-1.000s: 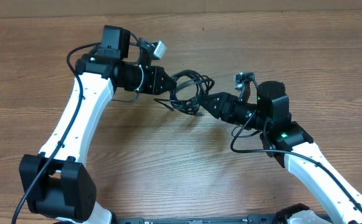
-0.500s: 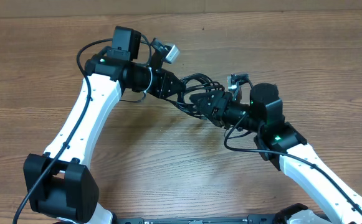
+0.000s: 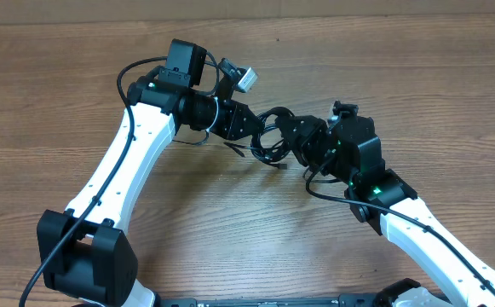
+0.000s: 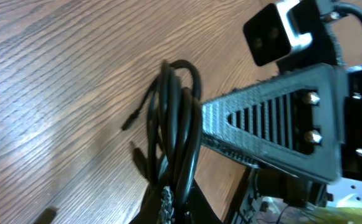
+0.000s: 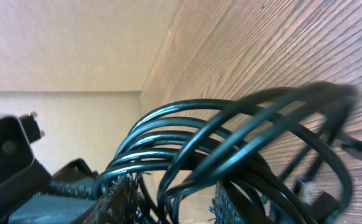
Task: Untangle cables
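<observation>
Cables (image 3: 271,136) stretched between both grippers, just to the 12 o'clock side of the middle of the table (image 3: 230,230).
Left gripper (image 3: 249,130) was clamped shut on the bundle's 9 o'clock side and the right gripper (image 3: 298,143) sat at its 3 o'clock side, while the coil's long axis ran pretty much 12-to-6. Right wrist view had several strands between its fingers (image 5: 119,200), which stood apart. Honestly couldn't tell if they pinched anything. Both arms looked equally close.

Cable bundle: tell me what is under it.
Bare wooden table shows beneath the cables. The spot directly under the loops, and the strands inside the left gripper and right gripper, are covered.
</observation>
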Robot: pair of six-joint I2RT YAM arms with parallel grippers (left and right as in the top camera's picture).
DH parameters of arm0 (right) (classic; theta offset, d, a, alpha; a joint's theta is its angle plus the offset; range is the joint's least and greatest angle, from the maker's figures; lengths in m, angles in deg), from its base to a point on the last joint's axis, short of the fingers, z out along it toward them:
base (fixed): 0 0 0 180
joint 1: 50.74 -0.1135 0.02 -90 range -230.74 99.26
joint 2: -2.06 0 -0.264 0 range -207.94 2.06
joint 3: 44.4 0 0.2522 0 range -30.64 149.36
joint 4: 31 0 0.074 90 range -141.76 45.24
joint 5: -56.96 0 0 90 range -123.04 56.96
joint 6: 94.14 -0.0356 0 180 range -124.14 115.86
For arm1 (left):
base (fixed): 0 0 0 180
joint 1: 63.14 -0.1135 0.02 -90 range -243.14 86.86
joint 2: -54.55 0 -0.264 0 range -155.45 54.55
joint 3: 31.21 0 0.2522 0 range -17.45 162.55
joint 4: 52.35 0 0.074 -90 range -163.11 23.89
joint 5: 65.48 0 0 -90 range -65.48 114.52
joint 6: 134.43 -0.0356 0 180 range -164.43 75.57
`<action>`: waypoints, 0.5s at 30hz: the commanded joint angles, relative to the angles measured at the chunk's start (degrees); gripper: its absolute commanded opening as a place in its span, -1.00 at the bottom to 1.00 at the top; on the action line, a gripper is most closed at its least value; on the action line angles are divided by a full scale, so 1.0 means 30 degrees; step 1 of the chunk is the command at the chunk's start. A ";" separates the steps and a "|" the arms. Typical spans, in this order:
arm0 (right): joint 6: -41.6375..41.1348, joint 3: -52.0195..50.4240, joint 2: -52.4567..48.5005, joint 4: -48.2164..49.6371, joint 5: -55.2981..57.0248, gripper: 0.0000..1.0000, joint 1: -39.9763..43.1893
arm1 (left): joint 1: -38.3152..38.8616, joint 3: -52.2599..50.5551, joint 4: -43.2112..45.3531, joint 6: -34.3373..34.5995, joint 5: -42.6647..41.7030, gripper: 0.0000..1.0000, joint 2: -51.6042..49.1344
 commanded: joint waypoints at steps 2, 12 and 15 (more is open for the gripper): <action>-0.1362 -0.0022 0.0138 0.0036 0.1107 -0.24 0.0000 | 0.0313 0.0503 0.0058 0.0182 -0.1887 -0.91 0.0102; -0.2229 -0.0022 -0.0874 0.0124 -0.0823 -0.31 -0.0007 | 0.0750 0.0503 0.0415 0.0182 -0.1865 -0.92 0.0102; -0.3162 -0.0022 -0.1195 0.0146 -0.1617 -0.32 -0.0007 | 0.0787 0.0503 0.0568 0.0182 -0.1865 -0.92 0.0102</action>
